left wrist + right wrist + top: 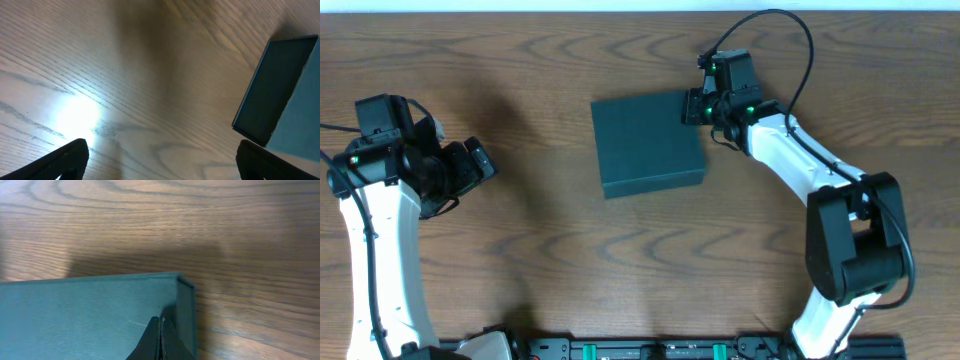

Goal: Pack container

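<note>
The dark teal container (648, 143) lies on the wooden table a little right of centre, its lid down flat. My right gripper (698, 105) is at the box's far right corner. In the right wrist view its fingers (161, 322) are pressed together, tips on the teal top (85, 315) just inside the edge, with nothing visible between them. My left gripper (480, 160) is at the left side of the table, well away from the box. It is open and empty (162, 145) over bare wood, and the box (280, 95) shows at the right of the left wrist view.
The wooden table (560, 260) spreads around the box. No snack packets or other loose objects show in any view. The arm bases and a black rail (660, 348) sit along the front edge.
</note>
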You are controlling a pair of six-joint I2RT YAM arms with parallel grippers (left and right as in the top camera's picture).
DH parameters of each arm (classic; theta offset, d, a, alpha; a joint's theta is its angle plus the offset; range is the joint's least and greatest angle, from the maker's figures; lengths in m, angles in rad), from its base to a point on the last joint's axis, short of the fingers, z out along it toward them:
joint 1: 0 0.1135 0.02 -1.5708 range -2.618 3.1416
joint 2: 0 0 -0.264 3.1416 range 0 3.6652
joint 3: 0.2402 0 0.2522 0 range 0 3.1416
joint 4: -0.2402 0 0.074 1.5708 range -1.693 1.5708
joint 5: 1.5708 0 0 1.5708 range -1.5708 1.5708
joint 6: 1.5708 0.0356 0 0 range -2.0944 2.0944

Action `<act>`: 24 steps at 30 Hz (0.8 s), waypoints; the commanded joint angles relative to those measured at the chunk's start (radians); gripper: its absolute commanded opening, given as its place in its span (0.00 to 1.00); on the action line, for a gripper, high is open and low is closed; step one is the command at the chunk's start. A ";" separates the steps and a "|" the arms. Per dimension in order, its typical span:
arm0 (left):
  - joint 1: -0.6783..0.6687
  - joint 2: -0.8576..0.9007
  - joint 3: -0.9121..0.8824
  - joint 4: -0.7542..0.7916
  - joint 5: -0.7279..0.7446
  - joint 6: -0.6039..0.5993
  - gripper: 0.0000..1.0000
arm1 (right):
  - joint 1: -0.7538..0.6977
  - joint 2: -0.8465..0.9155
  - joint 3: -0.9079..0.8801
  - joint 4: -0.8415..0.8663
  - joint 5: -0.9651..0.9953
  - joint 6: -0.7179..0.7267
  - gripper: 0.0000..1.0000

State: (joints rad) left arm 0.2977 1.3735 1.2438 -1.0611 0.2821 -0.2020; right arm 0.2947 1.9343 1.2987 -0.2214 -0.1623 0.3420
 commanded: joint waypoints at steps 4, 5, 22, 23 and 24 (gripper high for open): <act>0.005 0.005 -0.001 0.000 -0.001 0.007 0.95 | -0.028 0.028 -0.040 -0.070 0.155 -0.053 0.01; 0.005 0.005 -0.001 0.000 -0.001 0.007 0.95 | -0.027 0.021 -0.040 -0.071 0.155 -0.053 0.01; 0.005 0.005 -0.001 0.000 -0.001 0.007 0.95 | 0.220 -0.328 -0.035 -0.207 0.044 -0.130 0.01; 0.005 0.005 -0.001 0.000 -0.001 0.007 0.95 | 0.258 -0.321 -0.035 -0.208 0.015 -0.130 0.01; 0.005 0.005 -0.001 0.000 -0.001 0.007 0.95 | 0.285 -0.312 -0.034 -0.206 0.000 -0.130 0.01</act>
State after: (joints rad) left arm 0.2977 1.3735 1.2438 -1.0607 0.2821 -0.2020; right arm 0.5156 1.5955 1.2579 -0.4191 -0.0776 0.2409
